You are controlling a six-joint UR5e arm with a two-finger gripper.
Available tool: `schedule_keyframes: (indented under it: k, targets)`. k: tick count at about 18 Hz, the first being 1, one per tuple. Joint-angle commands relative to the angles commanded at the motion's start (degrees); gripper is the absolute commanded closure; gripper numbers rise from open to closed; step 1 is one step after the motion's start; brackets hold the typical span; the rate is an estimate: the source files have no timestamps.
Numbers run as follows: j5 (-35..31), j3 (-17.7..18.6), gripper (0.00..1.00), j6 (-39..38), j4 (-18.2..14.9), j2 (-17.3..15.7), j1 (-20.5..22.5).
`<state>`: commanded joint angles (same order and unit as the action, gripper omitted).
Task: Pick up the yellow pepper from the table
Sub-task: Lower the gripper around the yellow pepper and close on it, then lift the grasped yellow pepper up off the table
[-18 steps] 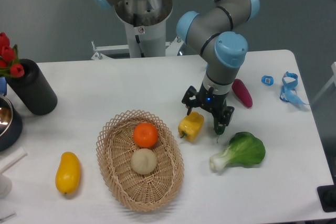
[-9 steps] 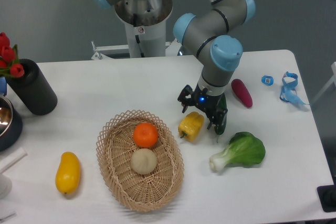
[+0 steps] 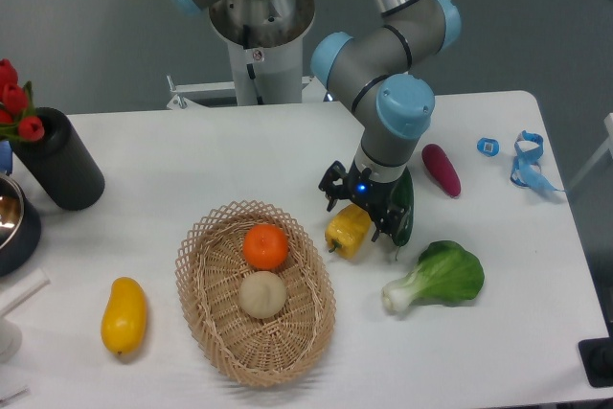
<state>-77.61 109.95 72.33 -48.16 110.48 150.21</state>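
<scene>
The yellow pepper [image 3: 348, 231] lies on the white table [image 3: 192, 150], just right of the wicker basket. My gripper [image 3: 363, 215] hangs right above the pepper's upper right part, fingers pointing down and spread apart. One finger shows at the pepper's upper left, the other at its right side. The fingers look open and do not clamp the pepper.
A wicker basket [image 3: 215, 318] holds an orange [image 3: 265, 246] and a pale round fruit [image 3: 261, 294]. A bok choy [image 3: 441, 278] lies right of the pepper, a purple eggplant [image 3: 441, 169] beyond it. A mango-like fruit [image 3: 124, 314] sits front left. A black cylinder [image 3: 60, 160] with tulips stands far left.
My gripper has shifted left by a small amount and now stands more directly over the pepper. The pepper has not moved.
</scene>
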Motion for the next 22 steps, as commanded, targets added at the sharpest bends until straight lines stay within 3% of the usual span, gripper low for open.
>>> schedule_keyframes:
  k: [9,15,17,18,19,22]
  targets:
    - [-0.4,0.5,0.02,-0.3,0.1,0.2,-0.1]
    - [-0.4,0.4,0.41,-0.3,0.1,0.0,0.0]
    - [-0.4,0.3,0.64,-0.2,0.1,-0.1,0.0]
    - [-0.4,0.1,0.71,-0.1,0.1,-0.1,0.1]
    - [-0.4,0.0,0.76,-0.1,0.1,-0.2,0.1]
    - [-0.4,-0.8,0.76,0.3,0.0,-0.9,0.5]
